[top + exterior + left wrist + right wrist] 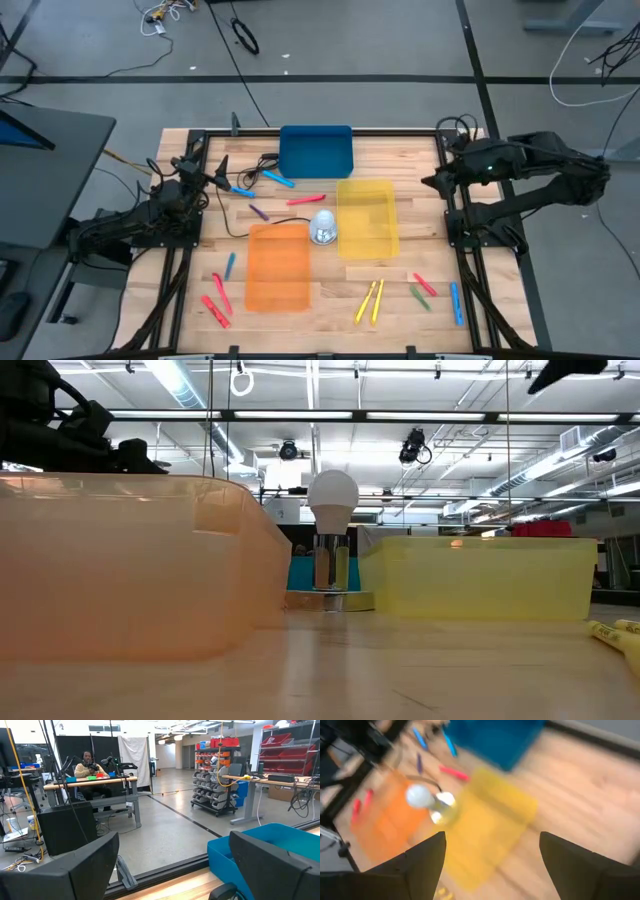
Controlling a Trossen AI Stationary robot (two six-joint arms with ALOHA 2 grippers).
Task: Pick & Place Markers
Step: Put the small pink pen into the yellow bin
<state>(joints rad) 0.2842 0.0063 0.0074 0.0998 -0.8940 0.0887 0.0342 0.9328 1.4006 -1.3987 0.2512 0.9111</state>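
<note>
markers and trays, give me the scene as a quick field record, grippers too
trays: blue tray at the far edge, yellow tray and orange tray mid-table
tray contents: no markers seen inside
markers: all loose on the wood, e.g. two yellow markers near the front edge
centre object: lamp between the orange and yellow trays
left gripper: open, holding nothing, at the table's left edge
right gripper: open, holding nothing, at the table's right edge

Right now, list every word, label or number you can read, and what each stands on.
None can be read.
Yellow markers at the low view's edge: dark print, too small.
Red storage bins on shelving beyond the table: any labels too small.
</note>
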